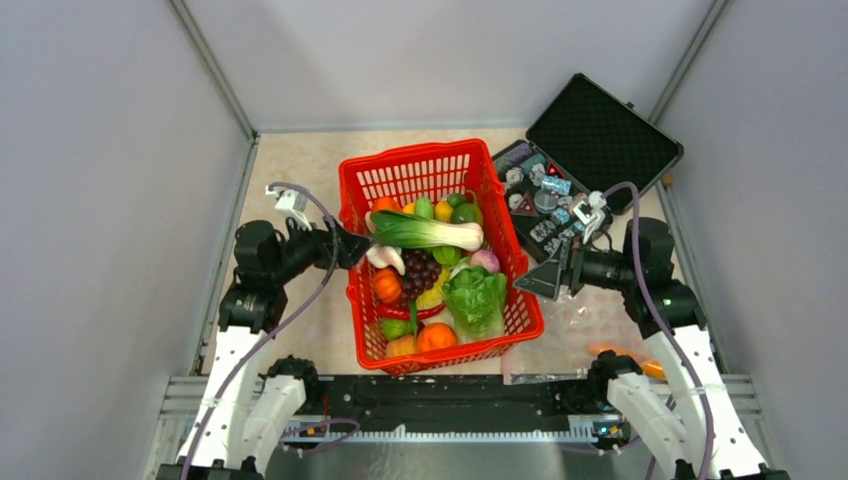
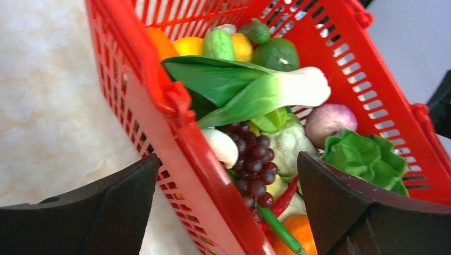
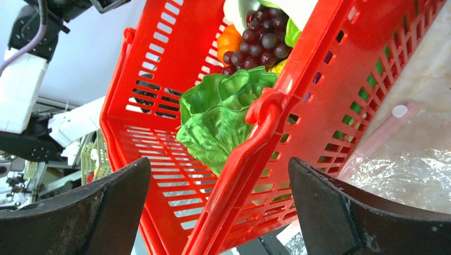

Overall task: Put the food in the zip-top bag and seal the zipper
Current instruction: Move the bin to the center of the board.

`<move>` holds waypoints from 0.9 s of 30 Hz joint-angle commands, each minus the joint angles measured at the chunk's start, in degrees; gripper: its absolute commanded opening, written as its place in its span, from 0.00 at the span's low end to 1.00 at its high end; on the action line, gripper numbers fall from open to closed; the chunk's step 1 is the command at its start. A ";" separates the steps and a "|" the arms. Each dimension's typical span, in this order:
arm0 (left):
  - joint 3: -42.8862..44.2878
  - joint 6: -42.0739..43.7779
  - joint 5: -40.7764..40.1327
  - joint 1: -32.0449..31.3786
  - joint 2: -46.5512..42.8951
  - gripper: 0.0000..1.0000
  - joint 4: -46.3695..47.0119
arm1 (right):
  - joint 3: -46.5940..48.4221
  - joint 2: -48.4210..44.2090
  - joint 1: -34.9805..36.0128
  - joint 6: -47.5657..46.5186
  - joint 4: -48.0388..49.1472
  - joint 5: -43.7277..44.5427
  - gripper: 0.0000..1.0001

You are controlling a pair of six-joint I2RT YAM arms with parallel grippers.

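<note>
The food fills a red lattice basket [image 1: 372, 180]: lettuce [image 1: 475, 295], a small pumpkin [image 1: 387, 285], an orange round [image 1: 436, 337], a red chili [image 2: 284, 196], grapes and a bok choy. My left gripper [image 1: 350, 248] is open, its jaws astride the basket's left wall [image 2: 181, 138], touching nothing. Open too, my right gripper [image 1: 545, 280] has its jaws astride the right wall [image 3: 266, 127], beside the lettuce [image 3: 218, 117]. The clear zip-top bag [image 1: 585, 330] lies flat on the table right of the basket. Its zipper [image 3: 372, 141] runs along the edge nearest the basket.
An open black case [image 1: 600, 130] with grey-blue trinkets [image 1: 545, 195] stands at the back right, close to the basket's corner. Small orange pieces [image 1: 652, 368] lie by the right arm's base. Grey walls close in both sides.
</note>
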 commanded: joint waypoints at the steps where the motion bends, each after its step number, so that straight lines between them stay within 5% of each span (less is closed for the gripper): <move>1: -0.63 3.15 -5.18 -0.03 2.12 0.99 -3.50 | 0.11 4.38 5.79 0.91 4.12 5.78 0.99; 12: -1.12 -8.80 1.36 -0.03 11.51 0.99 13.97 | 7.98 27.01 18.88 14.49 30.85 19.84 0.99; 17: 2.95 -7.36 -5.43 0.05 17.24 0.99 14.38 | 15.14 37.88 19.88 16.63 39.17 19.27 0.99; 23: 10.86 -4.67 -11.83 0.38 27.59 0.99 15.30 | 34.11 55.46 19.94 11.38 33.43 21.95 0.99; 27: 16.85 -2.52 -16.53 1.54 34.25 0.99 13.80 | 51.13 67.10 19.68 5.85 21.08 27.26 0.99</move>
